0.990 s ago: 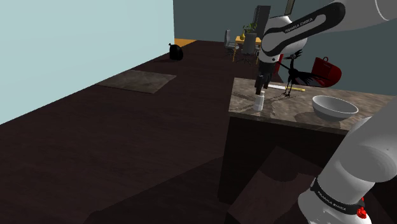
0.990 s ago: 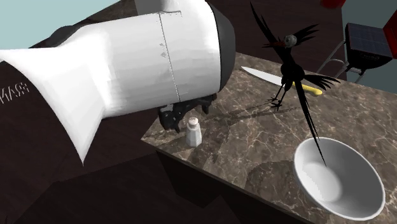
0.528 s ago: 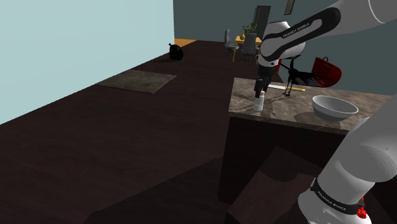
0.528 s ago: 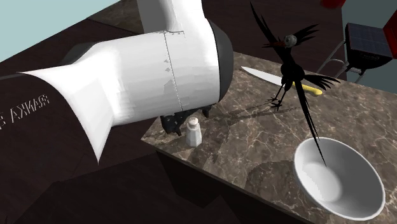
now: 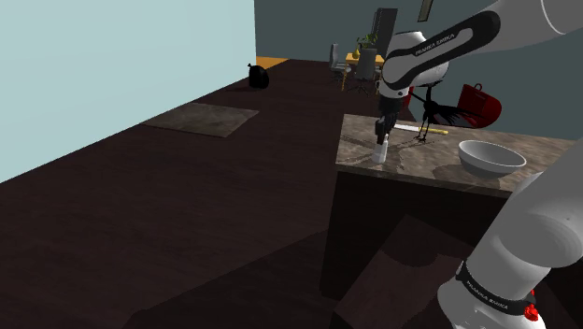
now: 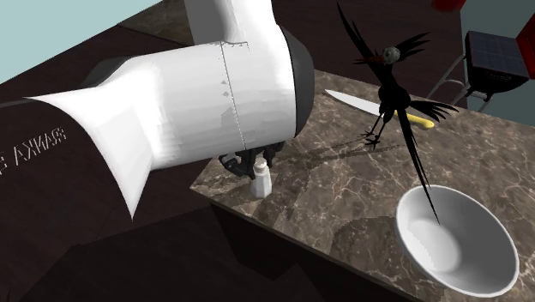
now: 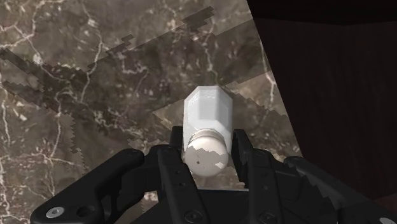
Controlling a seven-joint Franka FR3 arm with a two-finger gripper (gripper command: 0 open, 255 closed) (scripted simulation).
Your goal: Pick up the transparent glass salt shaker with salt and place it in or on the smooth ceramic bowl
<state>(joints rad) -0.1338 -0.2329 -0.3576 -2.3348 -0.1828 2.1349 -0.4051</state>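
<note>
One salt shaker (image 6: 261,180), drawn white with a rounded cap, stands upright near the corner of the dark veined counter (image 6: 343,193), its base on the stone. The gripper (image 7: 207,151) sits directly over it (opening narrowed to about the cap's width). Both black fingers (image 7: 177,159) lie against the cap's sides and clasp it. A white bowl (image 6: 471,257) rests well apart on the same counter, toward the second exterior view's right. A black bird figurine (image 6: 390,86) stands beside a yellow-handled knife (image 6: 360,104), farther back on the counter.
</note>
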